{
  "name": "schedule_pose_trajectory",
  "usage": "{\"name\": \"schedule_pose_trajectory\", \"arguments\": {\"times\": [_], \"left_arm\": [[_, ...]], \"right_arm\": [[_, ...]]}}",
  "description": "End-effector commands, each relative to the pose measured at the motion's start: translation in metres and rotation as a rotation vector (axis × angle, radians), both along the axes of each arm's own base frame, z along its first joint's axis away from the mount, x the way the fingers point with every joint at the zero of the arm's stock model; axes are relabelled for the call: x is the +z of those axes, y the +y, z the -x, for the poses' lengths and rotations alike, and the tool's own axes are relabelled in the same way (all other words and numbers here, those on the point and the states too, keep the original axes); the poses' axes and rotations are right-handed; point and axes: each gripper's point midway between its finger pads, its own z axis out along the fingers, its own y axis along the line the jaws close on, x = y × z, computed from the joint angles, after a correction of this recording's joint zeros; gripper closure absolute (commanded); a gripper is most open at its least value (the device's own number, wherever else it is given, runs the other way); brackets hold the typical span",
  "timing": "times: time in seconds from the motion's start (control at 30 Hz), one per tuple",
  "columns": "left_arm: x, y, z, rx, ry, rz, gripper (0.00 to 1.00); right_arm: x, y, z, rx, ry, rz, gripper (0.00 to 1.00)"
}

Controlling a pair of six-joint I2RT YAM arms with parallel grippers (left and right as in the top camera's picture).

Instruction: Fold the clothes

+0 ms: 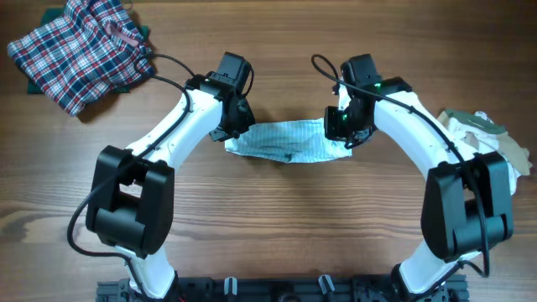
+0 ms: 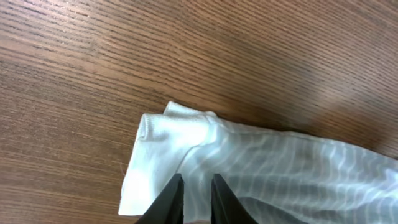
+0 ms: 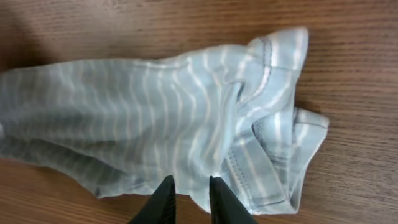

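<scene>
Plaid garment (image 1: pixel 80 52) bunched upper left on the counter (image 1: pixel 277 226), my left gripper (image 2: pixel 197 180) a sliver apart over the striped garment (image 1: pixel 289 141) lying mid-frame, pinching or not I can't tell, my right gripper (image 3: pixel 191 182) likewise at its right end, beige and white pile (image 1: pixel 482 134) far right

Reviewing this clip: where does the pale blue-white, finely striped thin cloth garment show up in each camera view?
Overhead: the pale blue-white striped cloth garment lies as a crosswise strip at mid-table.
Left wrist: it fills the lower right, with its white hemmed end near the centre.
Right wrist: it covers most of the frame, with its stitched hems at the right.
Shared landmark: the brown wood-grain table lies under it in all three views.
</scene>
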Motion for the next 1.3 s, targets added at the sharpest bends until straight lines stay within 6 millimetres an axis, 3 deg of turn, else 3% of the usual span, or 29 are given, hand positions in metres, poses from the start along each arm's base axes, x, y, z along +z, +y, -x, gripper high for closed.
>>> {"name": "schedule_pose_trajectory", "arguments": {"times": [0.0, 0.17, 0.43, 0.67, 0.83, 1.03, 1.27], "left_arm": [[0.001, -0.007, 0.0, -0.009, 0.009, 0.05, 0.85], [-0.02, -0.012, 0.003, -0.015, 0.064, 0.065, 0.9], [-0.036, -0.013, 0.01, -0.016, 0.116, 0.066, 0.93], [-0.047, -0.01, 0.015, -0.017, 0.144, 0.05, 0.92], [-0.048, -0.007, 0.017, -0.037, 0.147, 0.036, 0.92], [-0.049, 0.01, 0.017, -0.013, 0.156, -0.022, 0.92], [-0.048, 0.013, 0.012, -0.049, 0.14, -0.021, 0.96]], "right_arm": [[-0.017, -0.001, 0.008, -0.005, 0.021, 0.009, 0.81], [-0.027, 0.0, 0.005, -0.011, -0.003, 0.002, 0.93], [-0.029, -0.009, 0.002, -0.04, -0.012, 0.047, 0.94], [-0.05, -0.014, 0.014, -0.074, 0.006, 0.052, 0.93], [-0.056, -0.039, 0.016, -0.16, 0.026, 0.142, 0.93], [-0.058, -0.066, 0.017, -0.225, 0.047, 0.184, 0.95], [-0.052, -0.063, 0.008, -0.22, 0.03, 0.15, 0.96]]}}
